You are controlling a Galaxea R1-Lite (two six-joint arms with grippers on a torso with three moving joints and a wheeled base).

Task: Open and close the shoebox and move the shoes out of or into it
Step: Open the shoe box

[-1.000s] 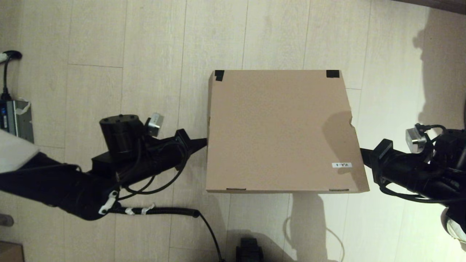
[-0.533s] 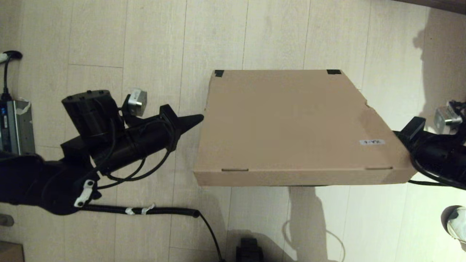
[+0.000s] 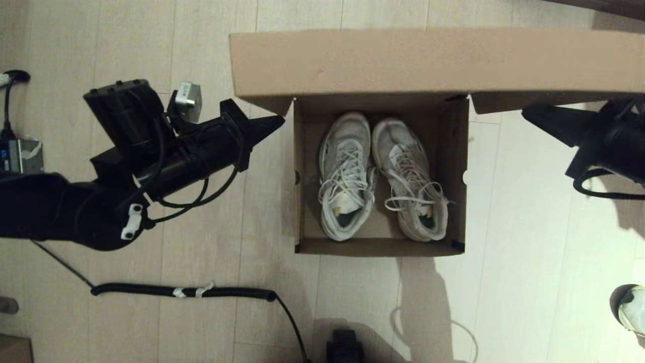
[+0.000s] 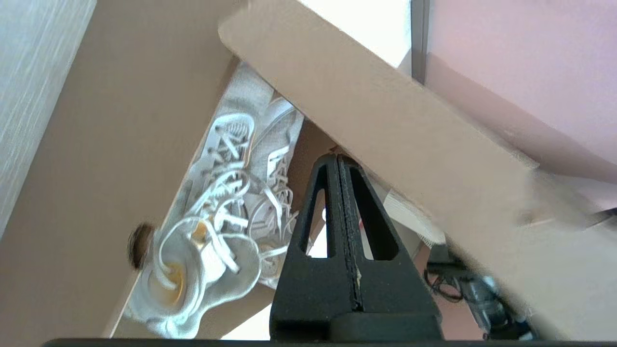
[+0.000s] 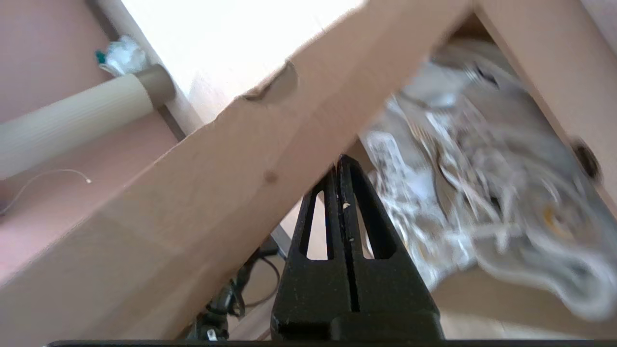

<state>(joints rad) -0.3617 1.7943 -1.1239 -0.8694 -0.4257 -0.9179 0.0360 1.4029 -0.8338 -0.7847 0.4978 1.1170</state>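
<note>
The brown shoebox (image 3: 379, 246) stands open on the floor, its hinged lid (image 3: 433, 63) swung up at the far side. Two white and grey sneakers (image 3: 346, 176) (image 3: 410, 181) lie side by side inside, toes pointing away from me; they also show in the left wrist view (image 4: 226, 212) and the right wrist view (image 5: 462, 183). My left gripper (image 3: 276, 122) is shut, its tip under the lid's left end beside the box's left wall. My right gripper (image 3: 529, 117) is shut under the lid's right end. Both tips touch the lid's side flaps (image 4: 385, 140) (image 5: 231, 164).
A black coiled cable (image 3: 186, 291) lies on the pale wood floor in front of the left arm. A grey device (image 3: 20, 156) sits at the far left. A lone whitish shoe (image 3: 632, 310) shows at the lower right edge.
The lid has swung from nearly closed to upright, uncovering the sneakers. Both grippers rose with the lid's ends and moved toward the far side.
</note>
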